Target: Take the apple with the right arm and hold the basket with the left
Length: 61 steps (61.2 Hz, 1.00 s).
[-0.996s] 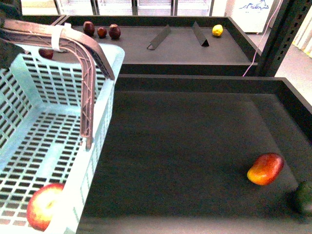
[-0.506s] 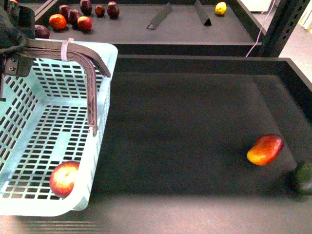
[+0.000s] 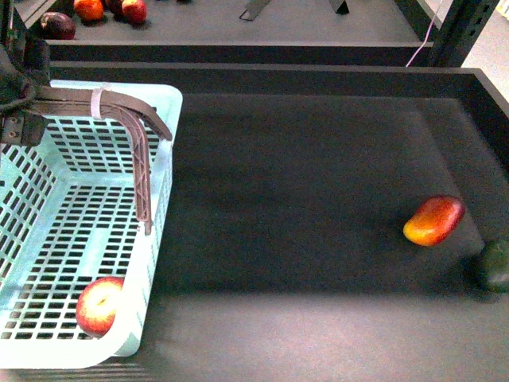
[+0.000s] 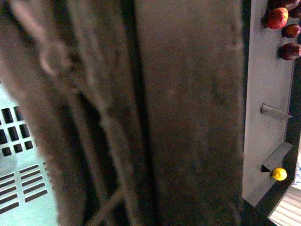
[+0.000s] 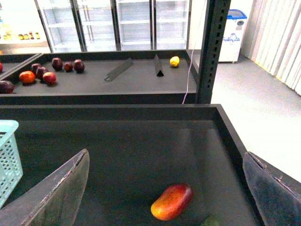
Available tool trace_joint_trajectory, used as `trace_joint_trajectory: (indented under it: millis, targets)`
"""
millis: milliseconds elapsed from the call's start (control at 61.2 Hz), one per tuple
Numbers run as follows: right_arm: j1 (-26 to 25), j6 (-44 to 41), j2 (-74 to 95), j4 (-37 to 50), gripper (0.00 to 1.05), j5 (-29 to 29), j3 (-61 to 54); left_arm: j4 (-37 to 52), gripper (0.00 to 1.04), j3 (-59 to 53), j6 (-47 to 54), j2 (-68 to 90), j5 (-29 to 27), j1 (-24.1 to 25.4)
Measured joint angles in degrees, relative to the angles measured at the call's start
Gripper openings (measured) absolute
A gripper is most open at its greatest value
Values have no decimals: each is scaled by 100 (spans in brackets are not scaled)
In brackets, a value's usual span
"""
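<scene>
The turquoise basket [image 3: 163, 199] stands at the left of the dark tray. The red apple [image 3: 99, 306] lies inside it, in the near right corner. My left gripper [image 3: 17, 95] is shut on the basket's brown ribbed handle [image 3: 119, 107], next to the white zip tie. The handle, blurred, fills the left wrist view [image 4: 141, 117], and the jaws do not show there. My right gripper [image 5: 165, 153] is open and empty above the tray, with its fingers [image 5: 56, 193] wide apart. It is far from the apple and is out of the front view.
A red-orange mango [image 3: 433, 220] and a dark green fruit [image 3: 495, 265] lie at the tray's right side; the mango shows below the right gripper [image 5: 171, 201]. The back shelf holds several dark red fruits [image 5: 42, 74], a lemon [image 5: 174, 61] and two dividers. A black post [image 5: 211, 47] stands at the right.
The basket, held by the left gripper, now shows lower and smaller in the front view. The apple stays in its near right corner. The mango sits slightly higher in view.
</scene>
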Motion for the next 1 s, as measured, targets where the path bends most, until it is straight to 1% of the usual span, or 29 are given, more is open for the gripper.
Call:
trace_joint_trajectory:
  millis: [16, 49, 327, 457, 506, 620, 686, 800, 865, 996]
  targets:
    - [0, 0, 0, 0, 96, 0, 0, 11, 28, -11, 2, -7, 0, 4]
    - [0, 0, -2, 0, 96, 2, 0, 13, 32, -42, -2, -35, 4, 9]
    - [0, 0, -2, 0, 96, 2, 0, -111, 79, -378, 157, -378, 4, 4]
    - [0, 0, -2, 0, 96, 2, 0, -221, 99, -573, 188, -824, -61, -11]
    - [0, 0, -2, 0, 96, 0, 0, -269, 97, -651, 188, -1023, -127, -11]
    - [0, 0, -2, 0, 96, 2, 0, -557, 97, -881, 481, -1652, -699, -55]
    - [0, 0, -2, 0, 96, 2, 0, -785, 97, -1064, 756, -2326, -997, -181]
    - [0, 0, -2, 0, 96, 2, 0, -1231, 97, -1187, 743, -2997, -1167, -461]
    - [0, 0, -2, 0, 96, 2, 0, -1305, 97, -1213, 706, -3174, -1169, -564]
    - [0, 0, -2, 0, 96, 2, 0, -1307, 97, -1224, 675, -3200, -1172, -584]
